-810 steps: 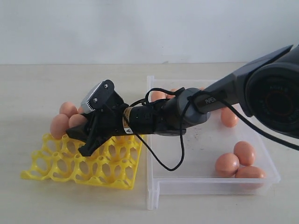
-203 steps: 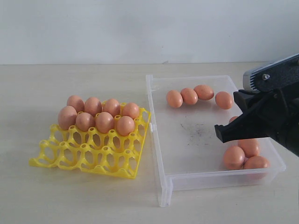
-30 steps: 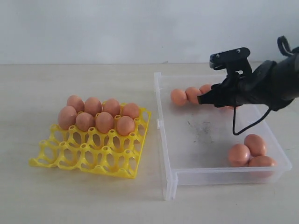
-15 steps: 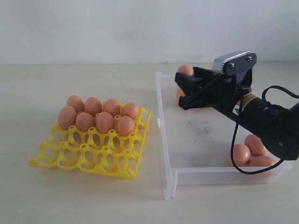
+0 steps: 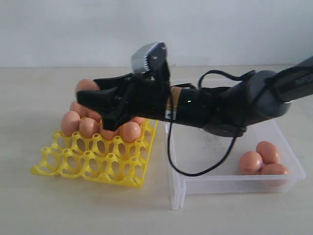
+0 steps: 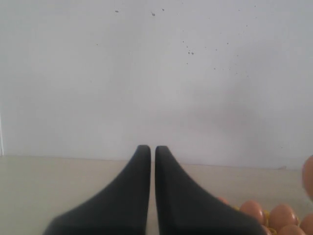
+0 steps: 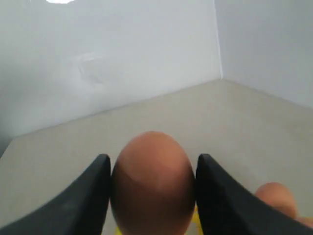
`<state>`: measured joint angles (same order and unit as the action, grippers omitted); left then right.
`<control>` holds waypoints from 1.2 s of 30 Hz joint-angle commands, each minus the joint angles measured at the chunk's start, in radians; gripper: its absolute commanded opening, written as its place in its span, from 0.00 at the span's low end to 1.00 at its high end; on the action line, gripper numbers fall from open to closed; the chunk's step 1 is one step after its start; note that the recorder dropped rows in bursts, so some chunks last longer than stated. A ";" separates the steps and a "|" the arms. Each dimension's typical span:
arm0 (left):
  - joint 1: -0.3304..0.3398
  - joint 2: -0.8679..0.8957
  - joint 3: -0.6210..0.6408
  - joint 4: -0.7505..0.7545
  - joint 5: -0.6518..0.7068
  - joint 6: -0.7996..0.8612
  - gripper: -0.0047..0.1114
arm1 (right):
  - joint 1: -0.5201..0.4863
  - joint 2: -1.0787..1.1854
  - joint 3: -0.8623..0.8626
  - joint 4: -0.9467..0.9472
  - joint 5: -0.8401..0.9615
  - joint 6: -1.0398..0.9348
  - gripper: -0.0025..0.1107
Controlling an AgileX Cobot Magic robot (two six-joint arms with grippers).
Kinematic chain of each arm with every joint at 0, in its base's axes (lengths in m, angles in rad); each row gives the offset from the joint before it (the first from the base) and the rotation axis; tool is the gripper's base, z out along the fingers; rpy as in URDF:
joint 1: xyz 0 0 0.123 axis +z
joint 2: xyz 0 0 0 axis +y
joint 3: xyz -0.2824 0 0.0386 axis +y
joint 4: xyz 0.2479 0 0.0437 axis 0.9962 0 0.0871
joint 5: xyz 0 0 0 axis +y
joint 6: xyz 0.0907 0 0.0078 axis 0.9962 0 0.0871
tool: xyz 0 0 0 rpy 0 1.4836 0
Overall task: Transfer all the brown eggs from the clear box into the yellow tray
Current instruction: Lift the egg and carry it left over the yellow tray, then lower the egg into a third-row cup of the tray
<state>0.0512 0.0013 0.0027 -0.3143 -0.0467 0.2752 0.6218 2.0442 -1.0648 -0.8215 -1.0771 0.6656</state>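
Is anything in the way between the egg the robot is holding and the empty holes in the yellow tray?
Nothing visible blocks them. The right pincer holds the egg up over the back of the tray, where eggs already sit. The empty holes in the front rows lie open, with nothing on top.

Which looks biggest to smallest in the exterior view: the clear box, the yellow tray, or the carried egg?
clear box (the arm hides part)
yellow tray
carried egg, clearly smallest
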 commanded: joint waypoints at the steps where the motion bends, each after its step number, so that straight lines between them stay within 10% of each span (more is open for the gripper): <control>1: -0.004 -0.001 -0.003 -0.005 -0.006 0.003 0.07 | 0.094 0.105 -0.121 -0.010 0.105 0.011 0.02; 36: -0.004 -0.001 -0.003 -0.005 -0.006 0.003 0.07 | 0.156 0.360 -0.438 -0.042 0.299 -0.026 0.02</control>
<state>0.0512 0.0013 0.0027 -0.3143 -0.0467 0.2752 0.7783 2.4066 -1.4938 -0.8570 -0.7785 0.5888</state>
